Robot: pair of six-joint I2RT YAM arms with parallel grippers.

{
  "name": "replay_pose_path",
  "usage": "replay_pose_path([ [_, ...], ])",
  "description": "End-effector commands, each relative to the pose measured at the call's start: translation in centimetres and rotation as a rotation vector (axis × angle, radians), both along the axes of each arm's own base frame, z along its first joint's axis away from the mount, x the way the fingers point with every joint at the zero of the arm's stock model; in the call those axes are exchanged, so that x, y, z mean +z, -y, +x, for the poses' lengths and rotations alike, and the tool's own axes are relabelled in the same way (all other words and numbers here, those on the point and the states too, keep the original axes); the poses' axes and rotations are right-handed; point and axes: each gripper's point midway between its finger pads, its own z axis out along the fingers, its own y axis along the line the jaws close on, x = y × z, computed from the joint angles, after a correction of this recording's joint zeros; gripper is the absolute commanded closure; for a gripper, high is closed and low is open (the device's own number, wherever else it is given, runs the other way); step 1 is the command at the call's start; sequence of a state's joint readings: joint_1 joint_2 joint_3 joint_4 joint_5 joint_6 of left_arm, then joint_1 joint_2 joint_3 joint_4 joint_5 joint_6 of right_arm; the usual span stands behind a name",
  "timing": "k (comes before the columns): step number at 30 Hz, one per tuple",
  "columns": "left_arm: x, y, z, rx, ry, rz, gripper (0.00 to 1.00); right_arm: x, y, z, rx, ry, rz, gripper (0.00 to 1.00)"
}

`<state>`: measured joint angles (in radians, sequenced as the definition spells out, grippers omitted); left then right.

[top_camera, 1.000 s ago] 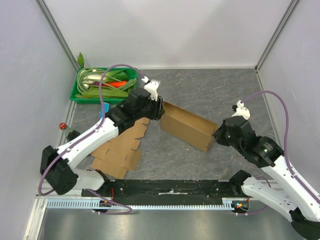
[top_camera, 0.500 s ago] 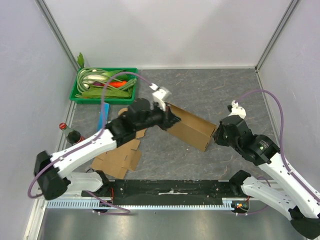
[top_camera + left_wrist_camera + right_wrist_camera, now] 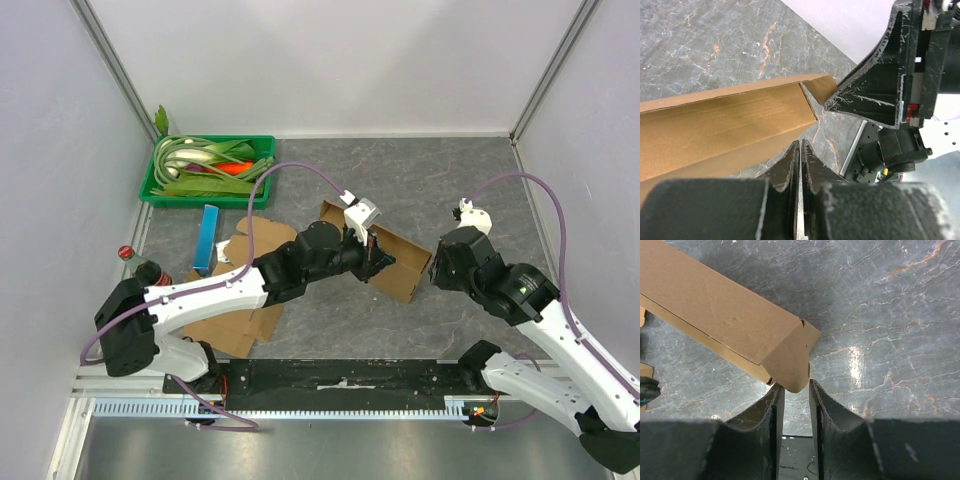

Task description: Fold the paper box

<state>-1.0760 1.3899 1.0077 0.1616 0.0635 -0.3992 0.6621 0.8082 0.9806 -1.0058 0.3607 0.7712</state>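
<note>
Well, the paper box [image 3: 408,262] looks light and crushable, best pinched at folded edges; right fingers [image 3: 767,412] released around its corner, left fingers [image 3: 785,167] clenched

No text can be read (the bottle [image 3: 146,270] shows too small).

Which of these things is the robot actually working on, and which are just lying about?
Job in hand: brown cardboard box.
Lying about: flat brown cardboard sheets; green plastic tray of vegetables; blue rectangular strip; dark red-capped bottle.
</note>
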Motion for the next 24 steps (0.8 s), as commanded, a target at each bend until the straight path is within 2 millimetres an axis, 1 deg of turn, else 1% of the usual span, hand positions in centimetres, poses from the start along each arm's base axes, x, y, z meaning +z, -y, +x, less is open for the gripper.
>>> replay_pose_path([
  [1, 1.7, 1.1, 1.5, 0.051, 0.044, -0.062, 0.92, 1.4, 0.5, 0.8, 0.005, 0.042, -0.049, 0.65],
  [5, 0.9, 1.6, 1.8, 0.053, 0.043, -0.043, 0.92, 1.4, 0.4, 1.3, 0.028, 0.050, -0.078, 0.55],
  [6, 0.8, 1.7, 1.8, 0.050, 0.050, -0.040, 0.92, 1.3, 0.3, 1.5, 0.035, 0.049, -0.089, 0.54],
  [7, 0.5, 1.6, 2.3, 0.078, 0.054, -0.032, 0.93, 1.2, 0.3, 1.6, 0.039, 0.048, -0.095, 0.54],
  [10, 0.4, 2.0, 2.6, 0.083, 0.063, -0.034, 0.93, 0.8, 0.4, 1.8, 0.048, 0.042, -0.122, 0.55],
  [11, 0.7, 2.2, 2.6, 0.083, 0.071, -0.049, 0.93, 0.7, 0.4, 1.9, 0.049, 0.045, -0.126, 0.58],
  [13, 0.6, 2.3, 2.7, 0.088, 0.080, -0.046, 0.93, 0.6, 0.3, 1.9, 0.054, 0.045, -0.127, 0.60],
  [16, 0.5, 2.4, 2.8, 0.092, 0.082, -0.047, 0.93, 0.8, 0.2, 2.1, 0.056, 0.051, -0.129, 0.67],
  [17, 0.7, 2.4, 2.7, 0.091, 0.085, -0.054, 0.93, 1.0, 0.2, 2.2, 0.057, 0.055, -0.130, 0.73],
  [21, 0.7, 2.4, 2.7, 0.100, 0.094, -0.061, 0.93, 1.0, 0.2, 2.0, 0.057, 0.053, -0.126, 0.82],
  [23, 0.5, 2.7, 3.1, 0.106, 0.094, -0.047, 0.93, 1.6, 0.0, 2.0, 0.061, 0.059, -0.109, 0.85],
  [24, -0.2, 2.8, 3.2, 0.110, 0.084, -0.028, 0.94, 1.7, -0.2, 2.1, 0.060, 0.060, -0.101, 0.87],
])
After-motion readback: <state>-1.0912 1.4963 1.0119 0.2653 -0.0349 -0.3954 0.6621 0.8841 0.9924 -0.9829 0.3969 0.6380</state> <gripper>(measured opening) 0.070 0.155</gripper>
